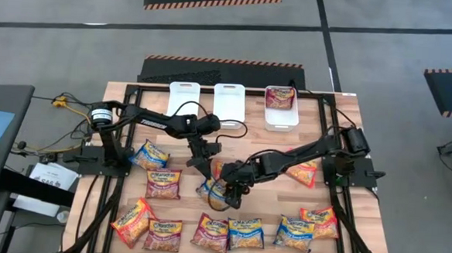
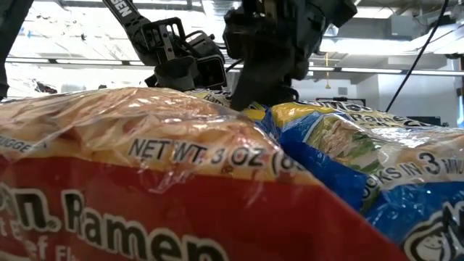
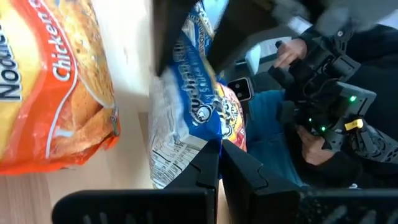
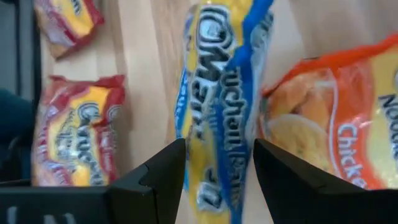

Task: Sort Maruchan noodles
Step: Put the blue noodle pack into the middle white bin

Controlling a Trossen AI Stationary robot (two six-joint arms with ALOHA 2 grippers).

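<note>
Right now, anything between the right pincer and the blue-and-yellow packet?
Nothing visible. The right pincer is open, its fingers either side of the blue-and-yellow packet, which stands on edge between them. The left pincer, shut, meets the same packet at one edge. An orange packet lies beside, clear of the gap.

We see our right claw (image 4: 219,180) with its two dark fingers (image 4: 158,177) spread wide around a blue and yellow noodle packet (image 4: 221,93). An orange packet (image 4: 336,124) lies beside it, and two red packets (image 4: 74,134) lie on the wooden tabletop (image 4: 146,68).
</note>
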